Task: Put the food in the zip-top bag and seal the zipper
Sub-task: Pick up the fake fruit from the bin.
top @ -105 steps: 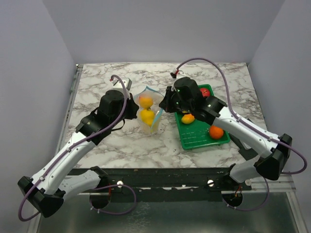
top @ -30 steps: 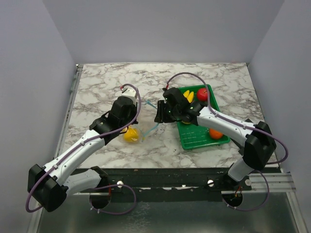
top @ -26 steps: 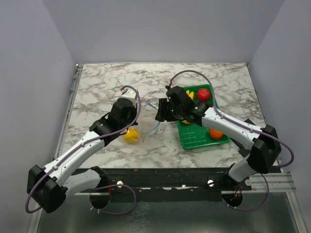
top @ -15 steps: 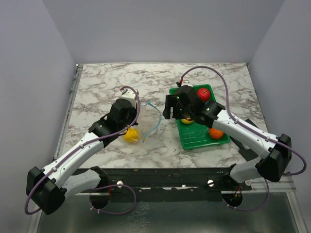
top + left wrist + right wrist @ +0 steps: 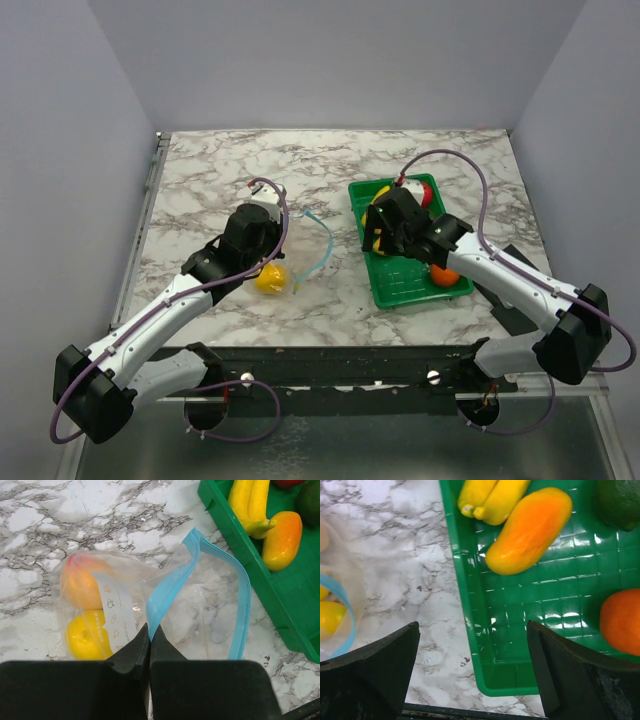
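The white-and-grey marbled bench (image 5: 200,180) looks slick, so the first worry is that anything nudged on it slides instead of staying put. That applies to the green ribbed plastic tray (image 5: 410,285) right of centre, and more to the clear soft plastic zip-top bag (image 5: 200,610), which is held up by its lip, its bottom on the bench just left of the tray with its mouth gaping toward it. The left end effector (image 5: 149,630) is closed on one lip of that mouth. With a single pinch, the limp film could slip free or sag shut, and an incoming fruit might catch the lip. The right end effector (image 5: 472,630) hangs over the tray's near-left corner, jaws wide apart and empty. Its likely targets are smooth and rounded: the yellow banana bunch (image 5: 492,497) touches the orange-and-yellow oval fruit (image 5: 530,530), so a grip on one may shove the other, and the orange round fruit (image 5: 622,622) could roll. Inside the bag, an orange-red round fruit (image 5: 80,582) and a yellow plastic lemon (image 5: 87,635) sit at the closed end. The light blue zipper strip (image 5: 170,587) stands unsealed, curved into an open loop
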### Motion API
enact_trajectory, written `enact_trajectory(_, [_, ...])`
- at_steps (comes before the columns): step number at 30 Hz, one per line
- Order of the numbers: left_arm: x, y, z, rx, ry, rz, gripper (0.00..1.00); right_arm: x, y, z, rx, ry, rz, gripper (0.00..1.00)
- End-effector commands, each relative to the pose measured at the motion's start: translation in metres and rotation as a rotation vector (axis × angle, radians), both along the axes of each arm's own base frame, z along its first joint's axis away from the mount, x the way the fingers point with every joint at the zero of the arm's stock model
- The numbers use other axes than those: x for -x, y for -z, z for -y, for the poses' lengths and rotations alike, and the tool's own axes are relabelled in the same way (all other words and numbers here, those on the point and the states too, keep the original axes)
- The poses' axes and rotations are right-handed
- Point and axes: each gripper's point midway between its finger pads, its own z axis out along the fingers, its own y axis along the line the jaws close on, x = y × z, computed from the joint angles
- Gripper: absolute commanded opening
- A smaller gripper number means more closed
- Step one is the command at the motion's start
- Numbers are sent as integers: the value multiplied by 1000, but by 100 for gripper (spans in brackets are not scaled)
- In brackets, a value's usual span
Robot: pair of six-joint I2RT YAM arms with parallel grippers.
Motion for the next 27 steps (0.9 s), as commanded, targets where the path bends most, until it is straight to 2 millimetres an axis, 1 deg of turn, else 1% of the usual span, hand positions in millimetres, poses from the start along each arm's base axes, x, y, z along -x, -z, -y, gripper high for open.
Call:
enact_trajectory(1, [2,-3,3,13,26,13,0,-1,17,18,-13,99,-49,94])
enact_trajectory(4, [1,-4,3,14,24,20,0,-5,29,22,-50,133,-79,96])
enact_trajectory(6, [1,-4,2,12,23,21,0,-8,36,25,-69,162,-98,100])
enact_trajectory(10, [1,-5,1,12,22,23,0,-16,45,30,-89,202,-104,100])
enact_trajectory(24, [1,-4,1,6,23,23,0,-51,73,56,-198,410,-122,100])
enact_trajectory(27, [1,-3,1,3,24,22,0,-58,78,58,-219,427,-129,100])
